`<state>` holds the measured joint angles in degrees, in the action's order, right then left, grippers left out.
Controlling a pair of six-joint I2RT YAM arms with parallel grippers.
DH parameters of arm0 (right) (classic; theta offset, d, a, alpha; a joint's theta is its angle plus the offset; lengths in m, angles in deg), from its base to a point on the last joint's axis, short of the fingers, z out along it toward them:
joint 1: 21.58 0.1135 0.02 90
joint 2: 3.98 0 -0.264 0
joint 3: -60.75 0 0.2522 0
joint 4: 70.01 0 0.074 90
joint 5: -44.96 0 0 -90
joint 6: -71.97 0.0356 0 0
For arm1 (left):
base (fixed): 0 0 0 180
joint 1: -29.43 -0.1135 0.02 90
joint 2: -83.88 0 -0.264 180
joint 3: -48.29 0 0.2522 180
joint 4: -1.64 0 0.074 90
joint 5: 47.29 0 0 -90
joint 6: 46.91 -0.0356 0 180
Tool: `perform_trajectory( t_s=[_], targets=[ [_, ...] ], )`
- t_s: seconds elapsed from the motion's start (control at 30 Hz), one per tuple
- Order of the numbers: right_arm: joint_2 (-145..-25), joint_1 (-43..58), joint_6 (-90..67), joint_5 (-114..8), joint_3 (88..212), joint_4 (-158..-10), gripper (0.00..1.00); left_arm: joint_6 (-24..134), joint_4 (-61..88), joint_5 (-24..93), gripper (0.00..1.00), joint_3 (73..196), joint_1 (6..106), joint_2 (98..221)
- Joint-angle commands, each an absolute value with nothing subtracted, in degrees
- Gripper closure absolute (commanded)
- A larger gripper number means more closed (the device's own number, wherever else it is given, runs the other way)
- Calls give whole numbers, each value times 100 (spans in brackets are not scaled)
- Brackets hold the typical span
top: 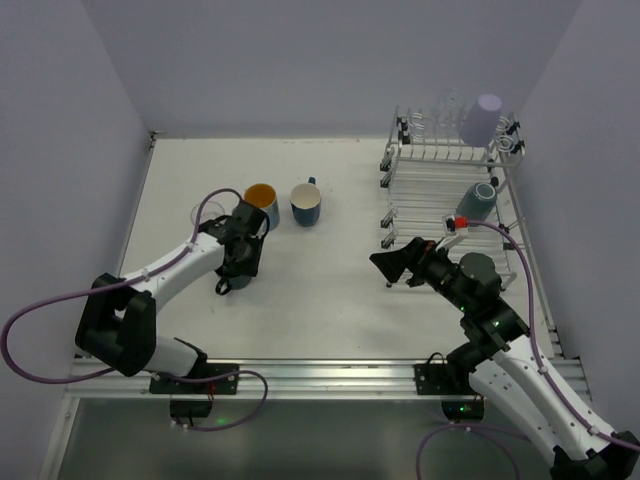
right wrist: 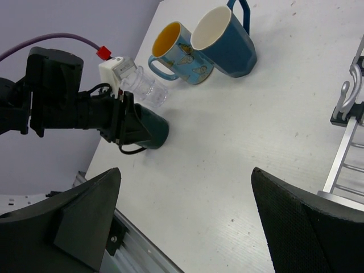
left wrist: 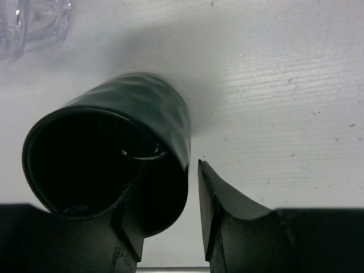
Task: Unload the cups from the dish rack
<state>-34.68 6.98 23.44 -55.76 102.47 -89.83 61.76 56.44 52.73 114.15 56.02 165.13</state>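
My left gripper [top: 235, 272] stands over a dark teal cup [left wrist: 114, 148] on the table, left of the middle. One finger is inside the cup's mouth and the other finger [left wrist: 219, 210] is outside, with a thin gap of table showing between it and the cup wall. My right gripper [top: 390, 262] is wide open and empty, just left of the dish rack [top: 440, 170]. A lavender tumbler [top: 483, 118], clear glasses [top: 440, 115] and a teal mug [top: 480, 200] are in the rack. The right wrist view shows the dark cup [right wrist: 151, 131] under the left gripper.
An orange-inside mug [top: 261, 203], a white-inside blue mug [top: 306, 203] and a clear glass [top: 205, 213] stand on the table behind the left gripper. They also show in the right wrist view: the orange-inside mug [right wrist: 176, 48], the white-inside mug [right wrist: 224, 40] and the glass [right wrist: 145, 88].
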Motion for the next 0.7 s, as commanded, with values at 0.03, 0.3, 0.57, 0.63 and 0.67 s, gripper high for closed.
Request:
perform_trajectory(
  t_s=[0.03,0.3,0.57,0.63,0.67],
  targets=[
    [-3448,690,2082,-5383,10377,-9202,1,6198,5838,5676,52,11672,5554,16247],
    [-3773,690,1704,-4778,10913,-9791,1,6251,5522,5362,30,11830,5562,15139],
    [-4687,314,1247,-2293,11818,-10697,5,6137,3810,3745,27,11761,6002,12845],
    [-4880,6,1185,-2158,11959,-10723,5,6041,3650,3307,26,11620,6002,12512],
    [-4924,-431,1168,-2227,11994,-10706,4,6023,3502,3130,26,11428,6002,12406]
  ],
)
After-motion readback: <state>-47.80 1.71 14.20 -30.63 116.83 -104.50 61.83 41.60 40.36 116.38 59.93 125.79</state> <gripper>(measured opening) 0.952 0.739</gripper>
